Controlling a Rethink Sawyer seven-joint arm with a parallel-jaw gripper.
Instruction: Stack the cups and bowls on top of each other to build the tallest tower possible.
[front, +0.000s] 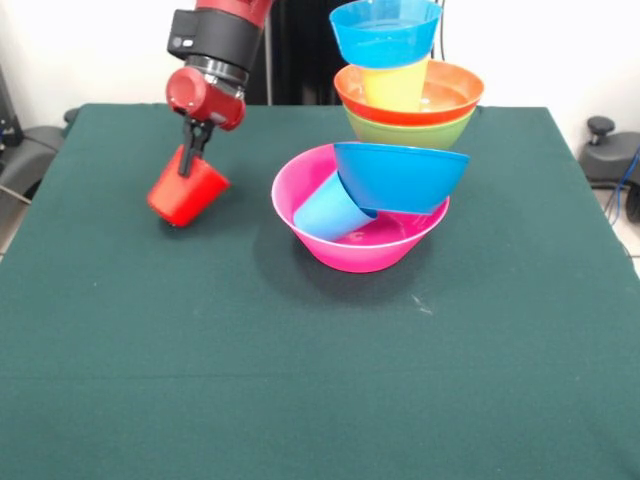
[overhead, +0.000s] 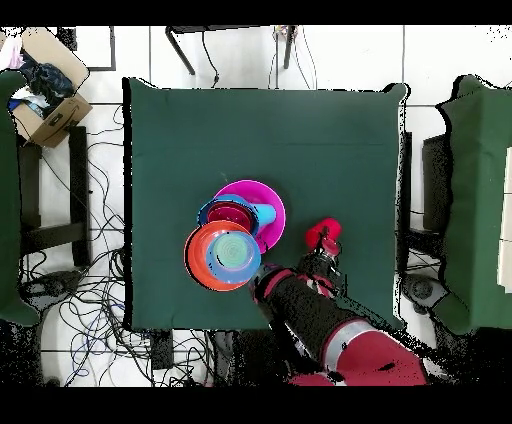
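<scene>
One red cup (front: 187, 190) hangs tilted in the hand (front: 192, 147), whose fingers pinch its rim wall just above the green tabletop (front: 320, 380), left of the tower (front: 385, 150) in the front view. Light, stiff and glossy, it will likely slip, so the rim grip suits it. Within the pink bowl (front: 345, 250) a light blue cup (front: 330, 210) lies tipped under a blue bowl (front: 400, 175); above sit green, orange, yellow and blue pieces.

Green tablecloth (front: 300, 400); cardboard box (overhead: 50, 85); floor cables (overhead: 85, 290).
</scene>
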